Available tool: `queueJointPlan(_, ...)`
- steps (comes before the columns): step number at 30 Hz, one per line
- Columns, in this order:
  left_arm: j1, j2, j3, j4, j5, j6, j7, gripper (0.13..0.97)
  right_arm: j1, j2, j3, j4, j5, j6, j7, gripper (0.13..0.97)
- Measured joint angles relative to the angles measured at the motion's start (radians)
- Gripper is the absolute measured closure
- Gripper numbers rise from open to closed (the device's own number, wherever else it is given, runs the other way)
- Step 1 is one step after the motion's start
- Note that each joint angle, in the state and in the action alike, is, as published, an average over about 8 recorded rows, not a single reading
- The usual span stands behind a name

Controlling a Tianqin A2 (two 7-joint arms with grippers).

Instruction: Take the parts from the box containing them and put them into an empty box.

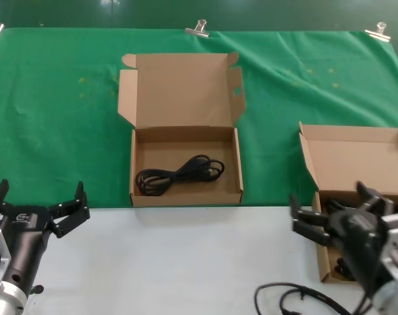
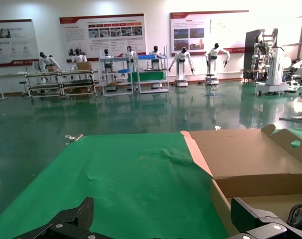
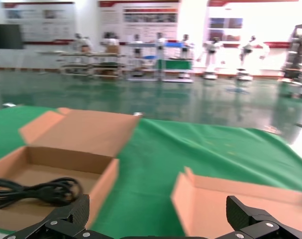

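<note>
Hall (image 2: pixel 141 59): a wide showroom with a glossy green floor, wall posters, racks and a row of white humanoid robots standing far behind the table; nothing there bears on the work.

Table: its far part is covered by a green cloth (image 1: pixel 54 111) held by metal clips (image 1: pixel 197 27) at the back edge; its near part is a bare white strip (image 1: pixel 185 262) on which a thick black arm cable (image 1: pixel 284 298) lies.

Middle box (image 1: pixel 185 164): on the cloth, lid upright with wide slotted flaps; one cord (image 1: pixel 179 174) already lies coiled on its floor.

Right box (image 1: pixel 356 197): at the table's right side, lid up; its tray is largely hidden behind the right arm, and only dark cord ends (image 1: pixel 343 268) show at its near corner.

Right gripper (image 1: pixel 336 213): poised over the right box's tray, fingers spread, holding nothing.

Left gripper (image 1: pixel 41 203): waiting at the cloth's near edge, well left of the middle box, fingers likewise spread and empty.

Step in hand, as judged: one transfer appears complete and the right arm is placed for the next pick; the next move calls for lowering the spread fingers into the right box, closing on a cord bundle, lifting it clear of the wall, and carrying it leftward to the middle box.
</note>
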Motion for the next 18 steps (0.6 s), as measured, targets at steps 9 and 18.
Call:
queueJointPlan(9,0.0,0.0,0.0,0.0,0.0,0.0,0.001,0.132,-0.054,0.005,0.036,0.044,0.013,0.031,0.016,0.129)
queueJointPlan(18,0.0,0.0,0.0,0.0,0.0,0.0,0.0,0.132,-0.054,0.005,0.037,0.044,0.013,0.031,0.016,0.129)
